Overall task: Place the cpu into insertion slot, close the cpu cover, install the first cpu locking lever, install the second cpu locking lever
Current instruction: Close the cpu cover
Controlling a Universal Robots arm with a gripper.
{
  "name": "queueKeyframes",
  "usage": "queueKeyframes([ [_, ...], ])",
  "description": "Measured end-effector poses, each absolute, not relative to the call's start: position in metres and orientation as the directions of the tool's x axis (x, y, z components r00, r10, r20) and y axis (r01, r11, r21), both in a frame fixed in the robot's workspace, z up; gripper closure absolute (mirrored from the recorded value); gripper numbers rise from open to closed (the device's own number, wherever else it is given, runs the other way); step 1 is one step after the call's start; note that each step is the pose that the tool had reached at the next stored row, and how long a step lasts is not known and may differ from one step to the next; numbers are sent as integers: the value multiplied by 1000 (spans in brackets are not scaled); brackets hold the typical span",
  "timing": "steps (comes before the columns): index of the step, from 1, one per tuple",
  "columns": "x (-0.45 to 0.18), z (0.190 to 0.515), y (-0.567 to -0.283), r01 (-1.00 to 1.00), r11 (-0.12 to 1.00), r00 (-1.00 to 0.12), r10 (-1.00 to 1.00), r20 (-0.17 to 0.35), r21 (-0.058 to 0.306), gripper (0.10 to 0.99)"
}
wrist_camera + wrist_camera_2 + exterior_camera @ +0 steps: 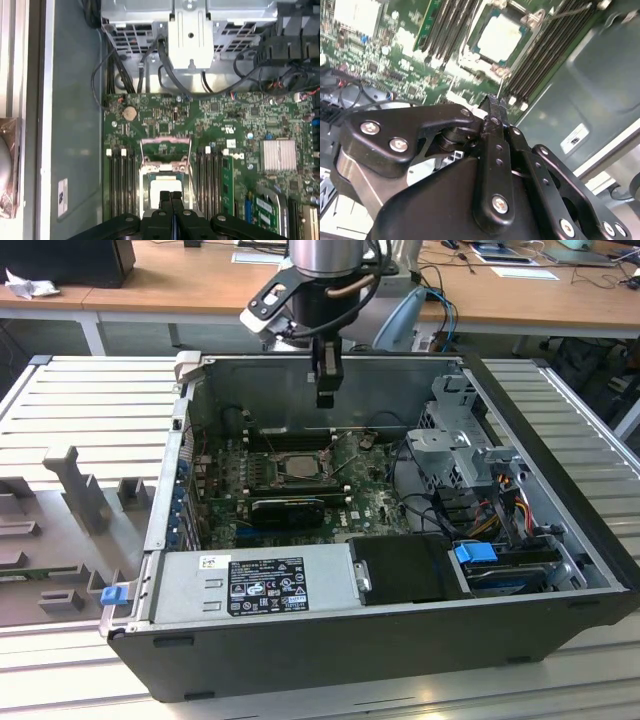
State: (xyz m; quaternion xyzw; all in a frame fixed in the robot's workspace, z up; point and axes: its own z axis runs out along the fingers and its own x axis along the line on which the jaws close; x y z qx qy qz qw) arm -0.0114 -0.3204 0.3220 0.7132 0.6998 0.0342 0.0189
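Here we see the black end effector [325,398] pressed together; the pale silver-grey square cpu [299,466] lies at its six o'clock in the exterior view.

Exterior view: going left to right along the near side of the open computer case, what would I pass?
blue clip → labelled power supply → flat black box → blue drive tab
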Motion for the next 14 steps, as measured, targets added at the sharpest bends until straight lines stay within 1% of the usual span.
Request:
queueKeyframes([
  [6, -2, 317, -321, 997, -20, 18, 1000, 22, 75, 980],
  [14, -1, 299, -321, 997, -20, 18, 1000, 22, 76, 980],
])
